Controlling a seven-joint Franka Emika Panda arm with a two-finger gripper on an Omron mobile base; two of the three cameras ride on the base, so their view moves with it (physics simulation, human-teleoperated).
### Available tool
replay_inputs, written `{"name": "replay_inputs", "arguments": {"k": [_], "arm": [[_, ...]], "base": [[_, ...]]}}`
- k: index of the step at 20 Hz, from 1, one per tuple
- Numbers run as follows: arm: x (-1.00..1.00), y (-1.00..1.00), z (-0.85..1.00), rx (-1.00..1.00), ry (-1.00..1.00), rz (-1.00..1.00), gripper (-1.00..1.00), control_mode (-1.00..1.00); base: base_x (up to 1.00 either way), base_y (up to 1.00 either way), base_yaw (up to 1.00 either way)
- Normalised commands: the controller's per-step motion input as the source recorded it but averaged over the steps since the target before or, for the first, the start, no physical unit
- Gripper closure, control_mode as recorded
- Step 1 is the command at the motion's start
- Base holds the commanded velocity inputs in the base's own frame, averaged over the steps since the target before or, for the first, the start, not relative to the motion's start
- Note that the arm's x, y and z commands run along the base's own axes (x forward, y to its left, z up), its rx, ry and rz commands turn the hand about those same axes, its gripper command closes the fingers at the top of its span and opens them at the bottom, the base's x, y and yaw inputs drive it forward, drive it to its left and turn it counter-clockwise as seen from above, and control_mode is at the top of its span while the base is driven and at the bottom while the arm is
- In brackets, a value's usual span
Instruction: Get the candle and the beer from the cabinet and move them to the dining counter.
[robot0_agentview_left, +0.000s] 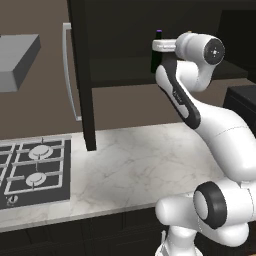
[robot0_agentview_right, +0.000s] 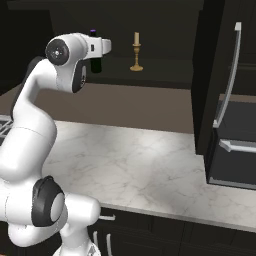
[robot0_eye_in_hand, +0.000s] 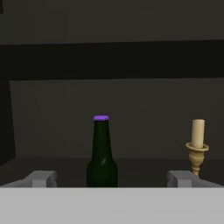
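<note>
With the cabinet (robot0_agentview_left: 82, 75) standing open above the marble counter (robot0_agentview_left: 135, 165), the white arm reaches up toward the shelf in the left base view. Its hand covers most of the beer (robot0_agentview_left: 156, 55) there, so that just the purple cap and a strip of dark glass show past the wrist. A gas hob (robot0_agentview_left: 32, 170) sits at the counter's left end, and a grey hood (robot0_agentview_left: 17, 60) hangs above it.

From the right base view, the hand is level with the shelf, and the beer (robot0_agentview_right: 95, 62) stands upright just beyond it, partly hidden. The candle (robot0_agentview_right: 136, 51) stands upright farther right on the same shelf, clear of the hand. An open cabinet door with a long silver handle (robot0_agentview_right: 227, 75) frames the right side.

In the hand view, the pincer (robot0_eye_in_hand: 111, 178) is spread wide and holds nothing, its two grey fingertips (robot0_eye_in_hand: 41, 178) low at either side. The beer (robot0_eye_in_hand: 102, 153) stands between them, a little left of centre and farther back. The candle (robot0_eye_in_hand: 197, 146) rises above the right fingertip, also farther back on the shelf.
</note>
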Motion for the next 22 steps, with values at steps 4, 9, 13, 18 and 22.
{"name": "replay_inputs", "arguments": {"k": [4, 9, 13, 18, 22], "arm": [[0.08, 0.00, 0.00, 0.00, 0.00, 0.00, -1.00, -1.00], [0.09, 0.00, 0.00, 0.00, 0.01, 0.00, -1.00, -1.00], [0.09, 0.00, 0.00, 0.00, 0.01, 0.00, -1.00, -1.00], [0.09, 0.00, 0.00, 0.00, 0.01, 0.00, -1.00, -1.00], [0.20, 0.00, -0.02, 0.00, 0.00, 0.00, -1.00, -1.00]], "base": [[0.00, 0.00, 0.00], [0.00, 0.00, 0.00], [0.00, 0.00, 0.00], [0.00, 0.00, 0.00], [0.00, 0.00, 0.00]]}}
